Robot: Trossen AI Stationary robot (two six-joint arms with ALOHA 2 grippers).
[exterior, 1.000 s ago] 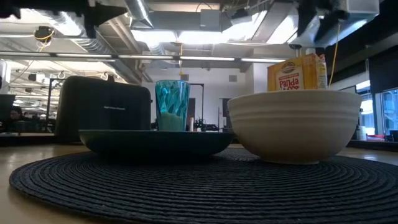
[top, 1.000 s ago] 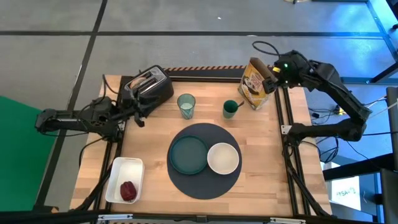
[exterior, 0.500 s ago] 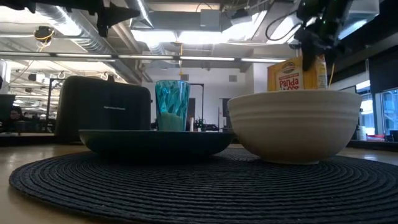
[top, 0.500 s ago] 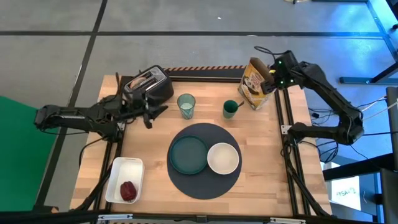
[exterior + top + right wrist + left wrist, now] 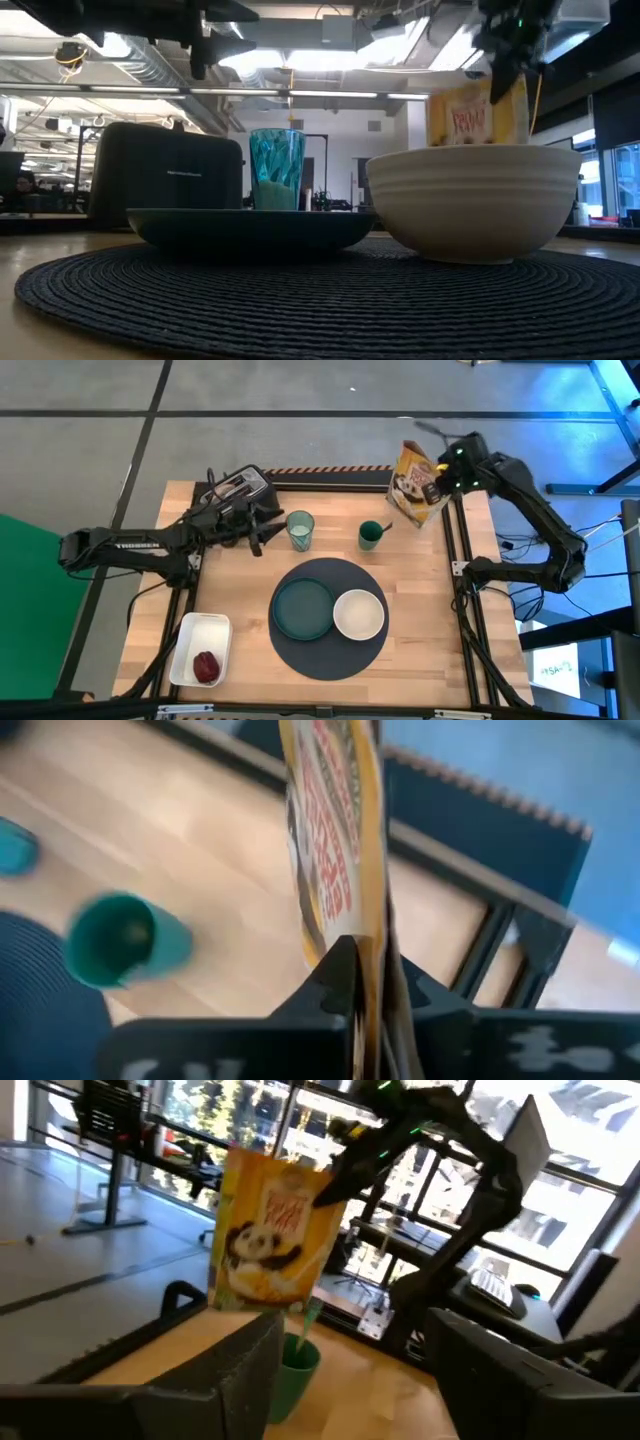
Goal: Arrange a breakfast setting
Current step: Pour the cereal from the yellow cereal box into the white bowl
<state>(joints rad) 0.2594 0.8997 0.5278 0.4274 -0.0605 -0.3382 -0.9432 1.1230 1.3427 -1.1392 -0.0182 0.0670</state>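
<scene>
The yellow-brown cereal box (image 5: 413, 485) is held by my right gripper (image 5: 437, 482) above the table's far right corner, beyond the small dark-green cup (image 5: 371, 536). My left gripper (image 5: 262, 532) is open and empty, between the black toaster (image 5: 237, 487) and the pale-teal tumbler (image 5: 299, 530). The teal plate (image 5: 303, 609) and white bowl (image 5: 358, 614) rest on the round dark-grey mat (image 5: 330, 652). The dark-red fruit (image 5: 206, 667) lies in the white tray (image 5: 200, 630). My left arm covers part of the toaster, and I cannot make out the bagel. My right gripper pinches the cereal box's top edge (image 5: 352, 925) between its two fingers, at the upper corner (image 5: 322, 1180) nearest the table's right side. The fingers slant down from the right. The box hangs below them, tilted, its bottom (image 5: 250, 1302) clear of the table.
The toaster stands at the far left, the white tray at the near left corner. A black rail (image 5: 455, 540) runs along the table's right edge. Bare wood (image 5: 420, 580) shows between the mat and the rail.
My right gripper has lifted the cereal box off the table; the box now hangs tipped and higher than before. My left gripper has gone from the toaster's near side toward the table's right, toward the tumbler.
</scene>
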